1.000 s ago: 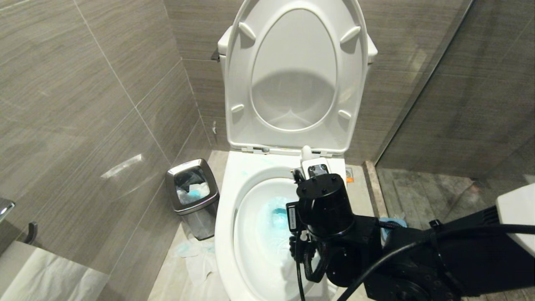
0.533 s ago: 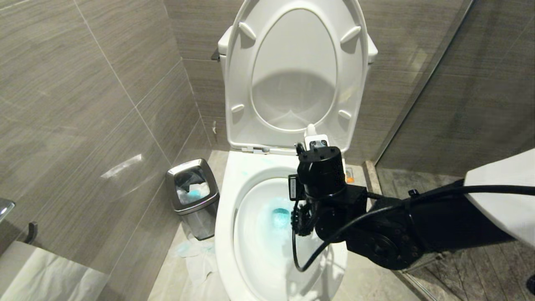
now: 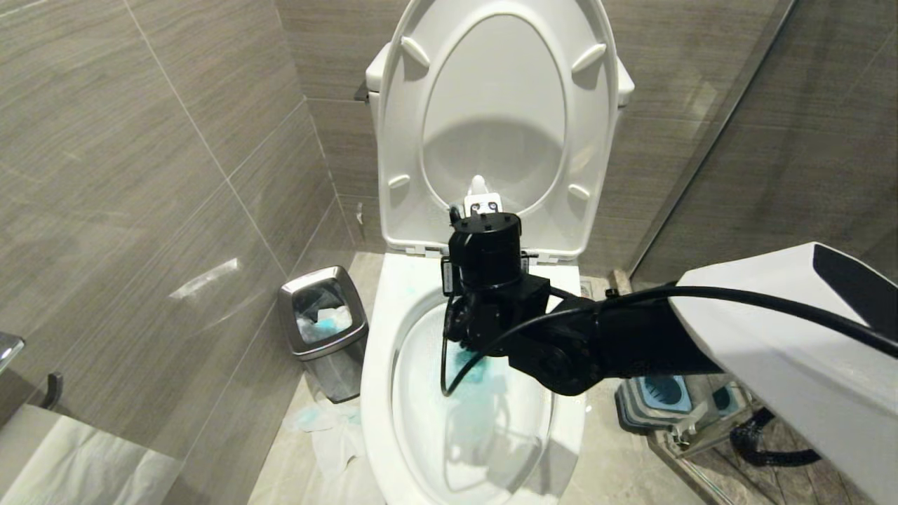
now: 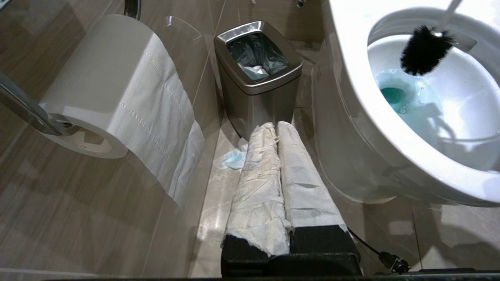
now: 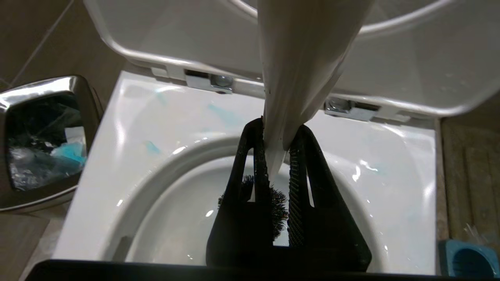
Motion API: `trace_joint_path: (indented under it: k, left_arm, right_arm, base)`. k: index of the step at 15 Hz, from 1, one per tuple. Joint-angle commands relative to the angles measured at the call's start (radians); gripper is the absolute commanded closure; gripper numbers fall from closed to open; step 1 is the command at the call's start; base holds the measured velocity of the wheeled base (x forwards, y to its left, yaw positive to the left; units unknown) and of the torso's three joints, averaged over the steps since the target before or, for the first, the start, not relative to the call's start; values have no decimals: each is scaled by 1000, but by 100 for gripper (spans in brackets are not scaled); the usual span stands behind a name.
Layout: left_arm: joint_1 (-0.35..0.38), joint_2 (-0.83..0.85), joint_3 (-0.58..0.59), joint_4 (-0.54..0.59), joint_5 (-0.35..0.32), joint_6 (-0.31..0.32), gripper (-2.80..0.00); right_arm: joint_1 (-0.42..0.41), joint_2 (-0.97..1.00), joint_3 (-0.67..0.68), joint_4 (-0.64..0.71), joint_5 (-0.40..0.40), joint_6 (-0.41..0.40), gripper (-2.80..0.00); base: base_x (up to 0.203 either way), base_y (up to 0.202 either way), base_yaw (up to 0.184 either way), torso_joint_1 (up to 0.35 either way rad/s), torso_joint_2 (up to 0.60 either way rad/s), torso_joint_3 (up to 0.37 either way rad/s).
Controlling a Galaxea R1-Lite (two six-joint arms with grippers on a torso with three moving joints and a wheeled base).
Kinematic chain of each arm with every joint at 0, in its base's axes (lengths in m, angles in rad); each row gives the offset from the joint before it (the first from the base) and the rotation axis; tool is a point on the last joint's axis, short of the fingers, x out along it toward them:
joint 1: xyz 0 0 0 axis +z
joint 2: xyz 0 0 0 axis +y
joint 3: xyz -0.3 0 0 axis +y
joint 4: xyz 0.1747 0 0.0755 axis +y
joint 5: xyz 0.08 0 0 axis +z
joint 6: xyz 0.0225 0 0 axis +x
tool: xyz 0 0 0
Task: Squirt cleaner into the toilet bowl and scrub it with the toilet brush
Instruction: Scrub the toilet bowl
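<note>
- Our right gripper is clamped on the white handle of the toilet brush, its black fingers pinching it from both sides above the toilet bowl.
- From that grip the handle's long axis slants down into the bowl; the black bristle head hangs just above the water, near the back wall.
- We judge the next scrubbing stroke needs the head lowered further along that axis.
- The bowl holds the cleaner, turquoise in the water.
- Our left gripper, paper-wrapped and closed on nothing, sits parked beside the bowl.
- The steel bin holds crumpled tissue; the blue-topped holder stands empty.
</note>
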Motion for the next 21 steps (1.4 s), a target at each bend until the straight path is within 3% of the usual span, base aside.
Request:
trace_joint_path:
  k: [1, 7, 13, 16, 21]
  left_arm:
    - [0, 0, 2, 0, 0, 0, 0]
    - [0, 0, 2, 0, 0, 0, 0]
    - [0, 0, 2, 0, 0, 0, 0]
    - [0, 0, 2, 0, 0, 0, 0]
    - [0, 0, 2, 0, 0, 0, 0]
  right_arm:
    - [48, 71, -107, 57, 4, -3, 0]
    - [170, 26, -32, 73, 6, 5, 0]
    - [217, -236, 393, 66, 4, 65, 0]
    - [179, -353, 531, 65, 2, 92, 0]
    - [103, -307, 455, 64, -1, 93, 0]
  base:
    - [0, 0, 0, 0, 0, 0]
    - [0, 0, 0, 0, 0, 0]
    - [0, 0, 0, 0, 0, 0]
    - [0, 0, 0, 0, 0, 0]
    - [0, 0, 0, 0, 0, 0]
